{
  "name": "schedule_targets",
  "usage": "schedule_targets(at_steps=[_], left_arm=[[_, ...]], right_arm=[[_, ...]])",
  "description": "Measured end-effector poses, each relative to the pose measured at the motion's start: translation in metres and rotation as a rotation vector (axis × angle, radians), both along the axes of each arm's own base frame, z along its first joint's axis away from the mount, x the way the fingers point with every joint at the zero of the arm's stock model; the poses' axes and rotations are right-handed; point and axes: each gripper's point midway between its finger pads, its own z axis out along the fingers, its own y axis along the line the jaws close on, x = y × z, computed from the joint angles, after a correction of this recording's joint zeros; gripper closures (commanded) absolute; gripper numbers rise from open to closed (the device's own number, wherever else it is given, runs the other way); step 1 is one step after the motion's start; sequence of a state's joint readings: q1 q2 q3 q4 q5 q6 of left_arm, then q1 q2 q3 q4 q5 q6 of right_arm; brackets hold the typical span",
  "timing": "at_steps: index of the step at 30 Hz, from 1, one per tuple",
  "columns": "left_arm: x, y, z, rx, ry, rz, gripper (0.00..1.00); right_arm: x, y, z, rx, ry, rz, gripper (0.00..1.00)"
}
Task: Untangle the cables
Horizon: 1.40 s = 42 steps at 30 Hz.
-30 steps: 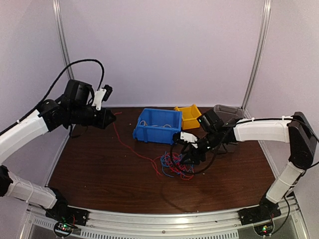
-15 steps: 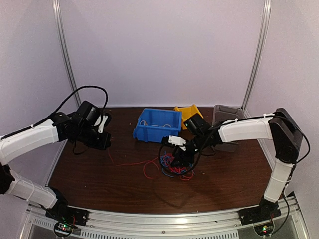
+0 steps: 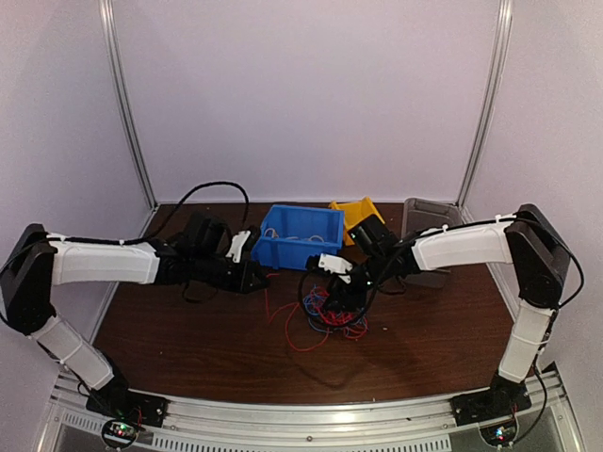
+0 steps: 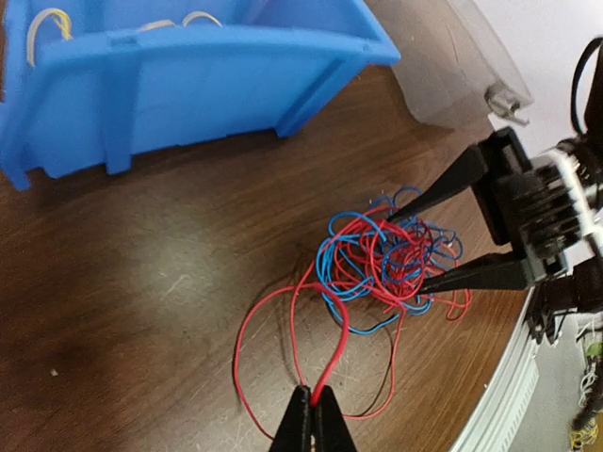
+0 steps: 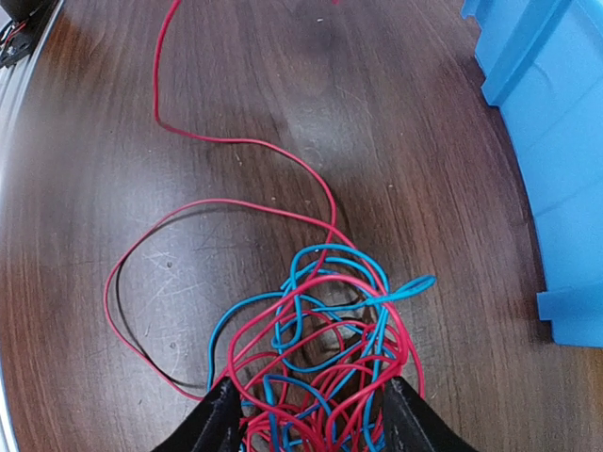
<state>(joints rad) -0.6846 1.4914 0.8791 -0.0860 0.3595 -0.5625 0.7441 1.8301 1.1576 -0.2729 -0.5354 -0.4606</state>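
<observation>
Cables (image 4: 386,259) in red and blue tangle just in front of blue bin (image 3: 300,235). Left gripper (image 4: 311,419), now moved in close to bin, pinched on one red strand (image 4: 332,348) gone slack. Right gripper (image 5: 306,414) spread wide around tangle. Dark wood table (image 3: 188,330), pale walls (image 3: 311,94).

Red and blue cables (image 4: 391,259) — one knotted heap, loops trailing.

Arms: 2, left arm (image 3: 104,264) and right arm (image 3: 462,247) | grippers: 2, left gripper (image 4: 314,400) and right gripper (image 5: 311,414) | bins: 3, being 1 blue bin (image 3: 300,237), 1 yellow bin (image 3: 361,218), 1 grey bin (image 3: 429,209) | cable tangle (image 4: 391,259): 1 (red and blue strands, individual count indeterminable) | table (image 3: 188,330): 1
</observation>
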Motion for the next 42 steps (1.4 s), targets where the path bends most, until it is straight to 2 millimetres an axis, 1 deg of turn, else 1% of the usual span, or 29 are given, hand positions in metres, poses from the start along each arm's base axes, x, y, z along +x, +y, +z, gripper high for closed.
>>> schedule_targets(at_steps=[2,4,8,10,14,21,24,27,29,32,37,38,42], left_arm=[[-0.006,-0.015,-0.021,0.016,0.040,-0.041,0.87],[-0.011,-0.031,-0.038,0.035,0.069,-0.082,0.81],[-0.020,-0.064,-0.055,0.048,0.083,-0.150,0.70],[-0.024,-0.075,-0.061,0.041,0.087,-0.168,0.66],[-0.022,-0.078,-0.067,0.035,0.103,-0.149,0.65],[-0.016,-0.072,-0.078,0.057,0.108,-0.091,0.65],[-0.015,-0.072,-0.086,0.067,0.121,-0.085,0.65],[-0.016,-0.071,-0.099,0.087,0.142,-0.081,0.65],[-0.016,-0.070,-0.104,0.097,0.147,-0.077,0.66],[-0.015,-0.069,-0.106,0.100,0.144,-0.070,0.74],[-0.014,-0.071,-0.110,0.095,0.146,-0.070,0.94],[-0.014,-0.072,-0.111,0.090,0.143,-0.072,0.99],[-0.013,-0.074,-0.113,0.083,0.141,-0.078,1.00]], right_arm=[[-0.001,-0.001,-0.002,-0.001,0.001,-0.001,0.50],[-0.002,-0.002,-0.005,-0.005,0.005,-0.002,0.52],[-0.004,-0.004,-0.013,-0.017,0.018,-0.002,0.53],[-0.004,-0.004,-0.016,-0.022,0.023,-0.002,0.53],[-0.006,-0.006,-0.019,-0.026,0.027,-0.002,0.53],[-0.006,-0.006,-0.019,-0.024,0.026,-0.001,0.53],[-0.006,-0.006,-0.019,-0.024,0.026,-0.001,0.53],[-0.006,-0.006,-0.019,-0.024,0.026,-0.002,0.53],[-0.006,-0.006,-0.019,-0.023,0.026,-0.002,0.53],[-0.006,-0.006,-0.019,-0.024,0.027,-0.003,0.53],[-0.006,-0.008,-0.022,-0.027,0.034,-0.009,0.53],[-0.006,-0.009,-0.022,-0.027,0.036,-0.012,0.53],[-0.005,-0.009,-0.022,-0.025,0.039,-0.019,0.53]])
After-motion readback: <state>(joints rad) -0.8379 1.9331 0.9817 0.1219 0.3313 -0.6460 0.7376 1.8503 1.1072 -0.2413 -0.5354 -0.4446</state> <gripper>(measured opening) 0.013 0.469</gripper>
